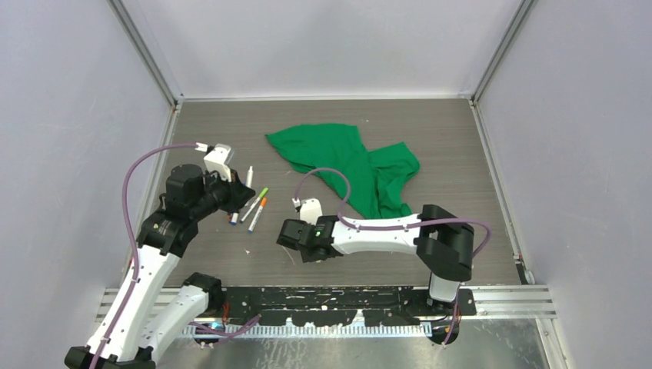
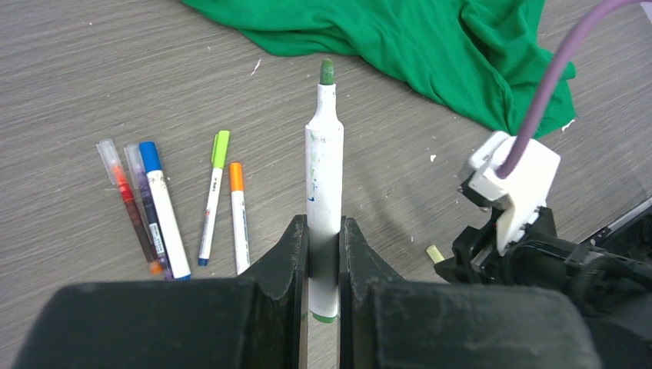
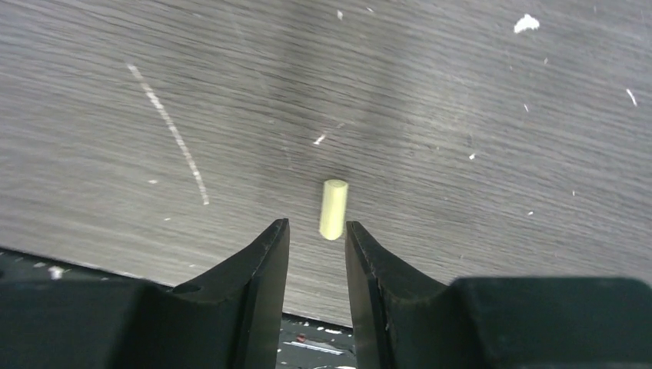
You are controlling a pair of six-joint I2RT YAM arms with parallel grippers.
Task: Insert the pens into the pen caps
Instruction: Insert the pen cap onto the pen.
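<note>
On the left of the wood-grain surface [image 2: 77, 92], well apart from any fingers, five capped pens [image 2: 164, 211] lie side by side. One shows red ink under a clear cap, a darker one beside it is also clear-capped, and then come a blue-capped, a green-capped and an orange-capped one, the last three with slim white barrels. Their barrels carry fine print that is too small to read. To their right the left fingers [image 2: 298, 234] are closed on a green-tipped pen [image 2: 324, 154], clamping its white barrel near the tail end. A short stub with a green ring shows behind the pads, and the long front part sticks out beyond the fingertips, its bare green nib pointing toward the green cloth [image 2: 400, 38] at the far side. Faint green marks run down this barrel, and they cannot be read. Further right, the right fingers [image 3: 278, 234] stand parted with a narrow gap, low over the surface, gripping nothing. A pale yellow cap [image 3: 333, 209] lies flat on the surface right at their tips. Its near end sits just inside the gap, close to the finger on the right of that view, and the rest points away ahead of them. The cap is a short plain cylinder with no writing to be seen
</note>
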